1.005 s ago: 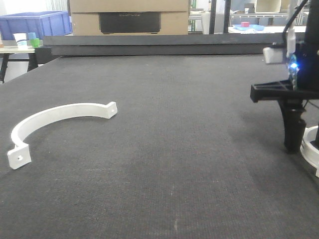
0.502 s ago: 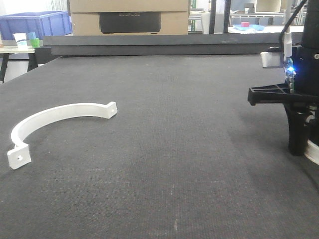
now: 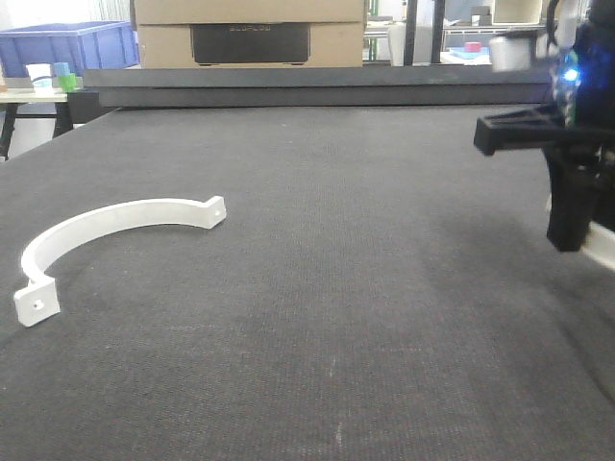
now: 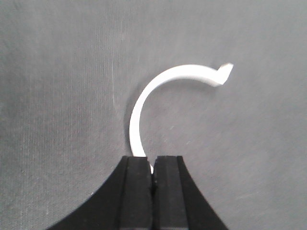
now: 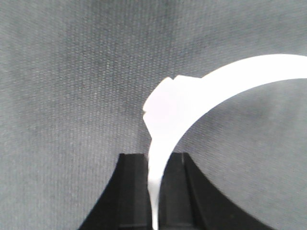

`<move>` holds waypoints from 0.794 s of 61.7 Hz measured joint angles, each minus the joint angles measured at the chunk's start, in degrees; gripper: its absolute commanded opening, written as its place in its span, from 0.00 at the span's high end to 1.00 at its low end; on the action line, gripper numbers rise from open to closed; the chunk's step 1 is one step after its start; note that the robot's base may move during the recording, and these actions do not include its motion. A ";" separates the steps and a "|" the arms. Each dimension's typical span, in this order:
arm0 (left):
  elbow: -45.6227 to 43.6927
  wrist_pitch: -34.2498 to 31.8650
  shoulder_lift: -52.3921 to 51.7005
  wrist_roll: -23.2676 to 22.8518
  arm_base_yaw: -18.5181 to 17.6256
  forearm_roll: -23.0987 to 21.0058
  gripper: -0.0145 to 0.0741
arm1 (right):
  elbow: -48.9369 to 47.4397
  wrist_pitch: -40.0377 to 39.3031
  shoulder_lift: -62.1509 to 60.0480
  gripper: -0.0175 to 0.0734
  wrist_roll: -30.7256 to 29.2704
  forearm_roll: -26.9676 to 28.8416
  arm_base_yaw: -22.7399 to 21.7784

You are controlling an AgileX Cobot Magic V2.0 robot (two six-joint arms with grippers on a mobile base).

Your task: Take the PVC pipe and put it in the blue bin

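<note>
PVC pipe (image 5: pixel 230 72) sits, seemingly pinched, inside right end effector (image 5: pixel 154 162).

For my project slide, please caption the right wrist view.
Right tool shut on a curved white PVC piece, dark textured mat behind.

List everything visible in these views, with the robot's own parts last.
loose PVC piece: one, white, curved, lying at the left of the mat
held PVC piece: one, white, curved, between the right fingers
mat: one, dark grey, covering the table
blue bin: one, blue, far left behind the table
cardboard box: one, brown, behind the table, centre
small containers: about three, white, blue and green, on the side table far left
left gripper: one, black, fingers shut, over the loose piece's near end
right gripper: one, black, fingers shut on the held PVC piece
</note>
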 measured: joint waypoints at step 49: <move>-8.51 2.97 23.06 -8.50 -7.26 8.35 0.74 | 0.00 -0.79 -0.68 0.99 -0.46 0.00 0.00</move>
